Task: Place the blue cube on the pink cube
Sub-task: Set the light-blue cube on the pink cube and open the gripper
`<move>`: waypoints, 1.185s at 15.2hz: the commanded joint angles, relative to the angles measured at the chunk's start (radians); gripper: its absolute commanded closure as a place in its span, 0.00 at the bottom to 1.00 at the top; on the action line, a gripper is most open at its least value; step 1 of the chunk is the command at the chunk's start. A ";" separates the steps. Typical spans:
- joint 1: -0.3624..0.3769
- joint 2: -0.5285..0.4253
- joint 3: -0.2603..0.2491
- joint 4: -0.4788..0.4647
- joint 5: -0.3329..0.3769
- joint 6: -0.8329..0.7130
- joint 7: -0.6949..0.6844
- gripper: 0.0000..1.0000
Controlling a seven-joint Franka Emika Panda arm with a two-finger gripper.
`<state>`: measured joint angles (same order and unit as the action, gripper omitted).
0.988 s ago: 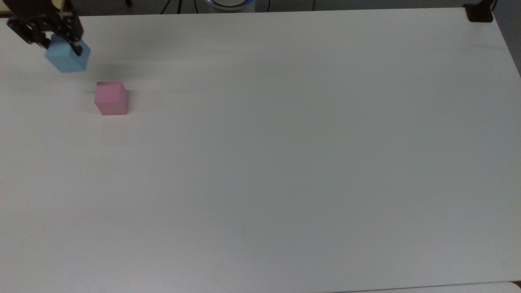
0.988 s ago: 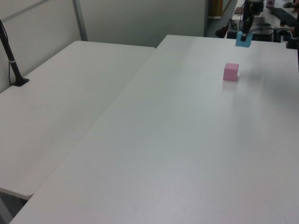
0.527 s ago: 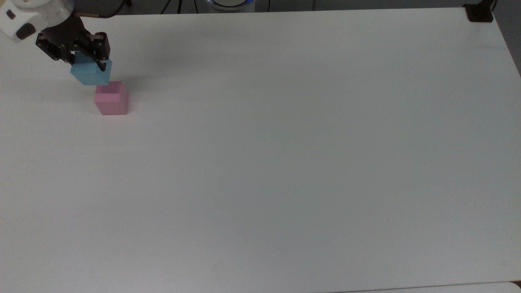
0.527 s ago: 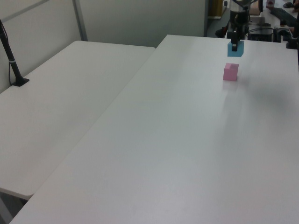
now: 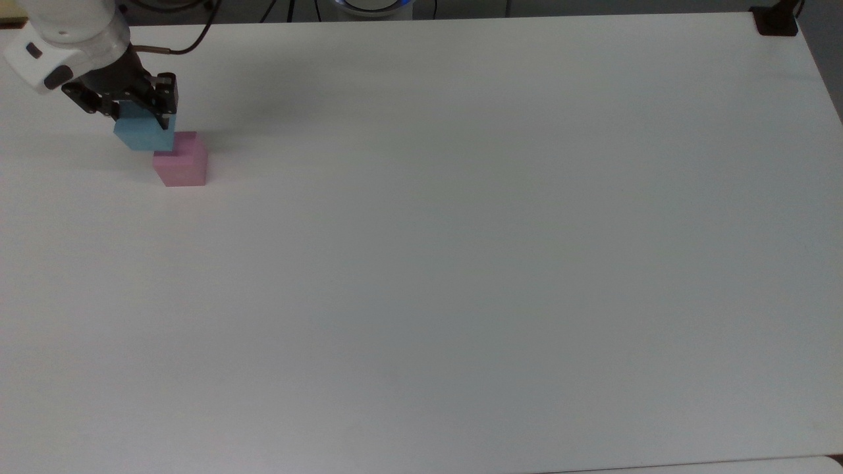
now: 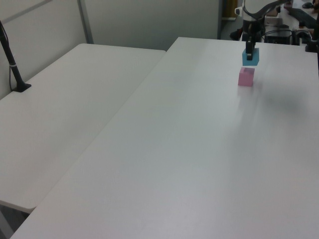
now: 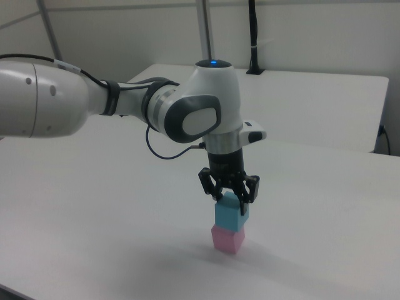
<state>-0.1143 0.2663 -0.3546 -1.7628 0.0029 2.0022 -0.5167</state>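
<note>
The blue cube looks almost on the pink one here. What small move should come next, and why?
Probably lower a touch more, then open. The tool is shut on the blue cube, which sits right over the pink cube; in the left view a slight gap seems to remain between them, so releasing now could make it drop or shift.

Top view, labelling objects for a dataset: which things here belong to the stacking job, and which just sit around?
Job:
blue cube, held in the gripper
pink cube, under it on the table

Just around:
black stand at the table's far corner
cable behind the arm
</note>
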 commanded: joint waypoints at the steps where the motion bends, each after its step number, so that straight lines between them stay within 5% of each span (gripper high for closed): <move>1: -0.001 -0.013 0.023 -0.038 -0.027 0.035 0.052 0.60; 7: 0.001 -0.004 0.042 -0.044 -0.029 0.035 0.052 0.60; 8: 0.001 -0.004 0.045 -0.044 -0.029 0.035 0.052 0.49; 9: 0.001 -0.005 0.048 -0.044 -0.031 0.033 0.053 0.10; 10: -0.002 -0.005 0.048 -0.043 -0.031 0.033 0.053 0.00; 18: -0.011 -0.030 0.048 -0.032 -0.038 -0.014 0.057 0.00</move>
<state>-0.1186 0.2749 -0.3157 -1.7855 -0.0115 2.0130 -0.4852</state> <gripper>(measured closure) 0.000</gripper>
